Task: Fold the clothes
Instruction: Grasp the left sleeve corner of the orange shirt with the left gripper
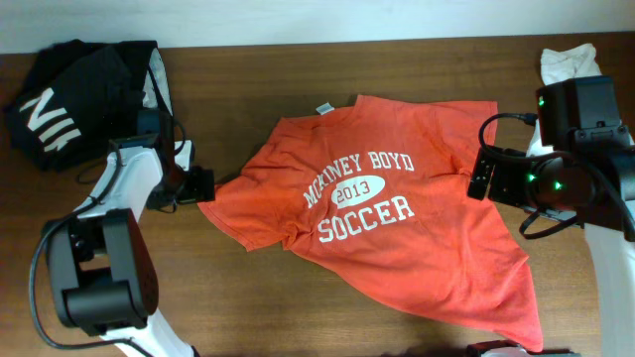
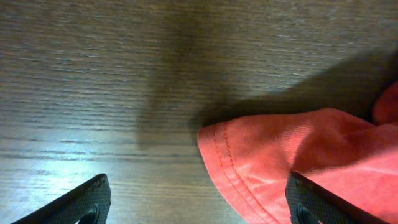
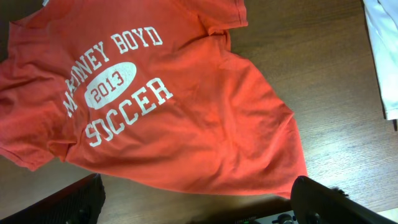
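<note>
Overhead, a red-orange cotton T-shirt with white "McKinney Boyd 2013 Soccer" print (image 1: pixel 397 218) lies print-up and rumpled in the middle of the brown wood-grain desk (image 1: pixel 258 307). Its collar points to the far edge and its hem trails toward the near right corner. A crumpled black garment with white lettering (image 1: pixel 69 99) sits at the far left corner, well apart from the shirt. A plain white cloth (image 1: pixel 568 61) lies at the far right, partly hidden behind the right arm.

The left gripper (image 1: pixel 201 185) is low at the tip of the shirt's left sleeve. In the left wrist view its jaws stand released and wide apart, with the stitched sleeve hem (image 2: pixel 230 168) lying flat on the desk between them. The cloth reaches under the right-hand finger (image 2: pixel 311 199), but I cannot tell whether they touch.

The right gripper (image 1: pixel 480 173) is over the shirt's right side near the other sleeve. The right wrist view looks down on the printed chest from above. The jaws there are also spread and hold nothing, and the white cloth shows at the frame's right edge.
</note>
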`<state>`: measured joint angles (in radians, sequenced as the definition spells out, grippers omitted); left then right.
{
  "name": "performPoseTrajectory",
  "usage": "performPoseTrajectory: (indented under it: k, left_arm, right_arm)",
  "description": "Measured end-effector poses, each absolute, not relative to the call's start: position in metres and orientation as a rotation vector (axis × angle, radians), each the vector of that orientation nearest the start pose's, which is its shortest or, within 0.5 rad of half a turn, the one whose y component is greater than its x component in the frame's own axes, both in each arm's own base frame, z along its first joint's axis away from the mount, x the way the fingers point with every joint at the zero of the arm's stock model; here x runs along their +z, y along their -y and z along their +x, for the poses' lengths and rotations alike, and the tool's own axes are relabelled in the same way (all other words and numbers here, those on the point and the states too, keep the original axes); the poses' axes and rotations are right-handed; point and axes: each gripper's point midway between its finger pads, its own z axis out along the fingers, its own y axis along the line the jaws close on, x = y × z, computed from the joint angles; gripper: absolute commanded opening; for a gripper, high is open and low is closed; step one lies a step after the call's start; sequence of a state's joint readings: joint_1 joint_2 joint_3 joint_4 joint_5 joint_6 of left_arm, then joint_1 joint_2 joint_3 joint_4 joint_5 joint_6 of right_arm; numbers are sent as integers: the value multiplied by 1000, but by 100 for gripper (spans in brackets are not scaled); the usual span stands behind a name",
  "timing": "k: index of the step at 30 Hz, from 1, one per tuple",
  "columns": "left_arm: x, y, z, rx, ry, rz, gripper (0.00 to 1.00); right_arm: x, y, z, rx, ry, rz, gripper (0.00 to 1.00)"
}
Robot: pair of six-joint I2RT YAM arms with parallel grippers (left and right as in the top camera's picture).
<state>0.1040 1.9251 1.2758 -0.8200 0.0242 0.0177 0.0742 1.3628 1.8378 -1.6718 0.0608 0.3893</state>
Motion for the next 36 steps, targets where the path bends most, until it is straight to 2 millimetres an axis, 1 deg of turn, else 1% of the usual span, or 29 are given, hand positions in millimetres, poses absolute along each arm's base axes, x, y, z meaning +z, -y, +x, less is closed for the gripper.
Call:
performPoseTrajectory:
  k: [1, 2, 3, 4, 6, 7, 8, 9, 10, 12, 15, 16, 18, 19, 20, 22, 23, 24, 25, 26, 28, 30, 32, 34, 36]
  left_arm:
    - [12, -33, 366, -28, -3045, -126, 89]
    - [4, -32, 365, -28, -3064, -123, 82]
    - [-1, -33, 363, -11, -3081, -122, 80]
    - [-1, -32, 365, -12, -3078, -116, 76]
    - [-2, -32, 367, 0, -3078, -114, 56]
    - [-2, -32, 368, 0, -3076, -110, 36]
    - [-2, -32, 370, -1, -3070, -111, 21]
    - [-2, -32, 371, -1, -3068, -115, 7]
    - [-2, -31, 372, -12, -3064, -121, 1]
    - [-2, -26, 375, -38, -3056, -98, 0]
    - [-1, -25, 378, -34, -3050, -113, 0]
    - [0, -26, 380, -34, -3048, -126, 0]
    - [4, -35, 392, -34, -3036, -182, 0]
    - [9, -41, 399, -31, -3024, -218, 1]
    - [26, -55, 415, -28, -2978, -288, 1]
    - [52, -74, 428, -29, -2931, -377, 1]
    - [71, -90, 439, -23, -2877, -433, 0]
    - [91, -111, 446, -9, -2825, -494, 1]
    - [107, -131, 448, 6, -2788, -556, 1]
    - [113, -143, 445, 12, -2776, -594, 1]
    - [121, -166, 434, 27, -2768, -682, 1]
    - [119, -175, 423, 30, -2784, -729, 0]
    - [118, -176, 417, 31, -2803, -746, 1]
    - [117, -173, 414, 26, -2821, -745, 1]
    - [117, -171, 413, 22, -2830, -743, 0]
  right_arm:
    - [309, -8, 246, 38, -2727, 449, 98]
    - [309, -8, 246, 38, -2727, 450, 99]
    - [309, -8, 246, 38, -2727, 450, 99]
    - [309, -8, 246, 38, -2726, 449, 99]
    - [309, -8, 246, 38, -2726, 450, 99]
    - [309, -8, 246, 38, -2725, 449, 99]
    - [309, -7, 247, 37, -2721, 450, 99]
    - [309, -7, 248, 37, -2718, 450, 99]
    - [310, -8, 248, 38, -2715, 449, 99]
    - [310, -8, 249, 40, -2712, 449, 99]
    - [312, -8, 254, 46, -2692, 446, 99]
    - [312, -8, 255, 47, -2687, 446, 99]
    - [315, -9, 263, 56, -2661, 444, 99]
    - [315, -10, 270, 71, -2646, 441, 99]
    - [315, -11, 272, 78, -2645, 441, 99]
    - [311, -12, 279, 80, -2653, 441, 98]
    - [308, -13, 284, 80, -2661, 441, 99]
    - [303, -14, 292, 81, -2667, 441, 99]
    - [297, -15, 305, 80, -2673, 442, 99]
    - [291, -16, 318, 80, -2671, 441, 99]
    - [272, -18, 348, 77, -2681, 443, 99]
    - [251, -22, 380, 85, -2685, 437, 99]
    - [220, -32, 417, 133, -2701, 395, 100]
    - [183, -45, 447, 213, -2731, 353, 91]
    - [150, -56, 471, 276, -2744, 326, 89]
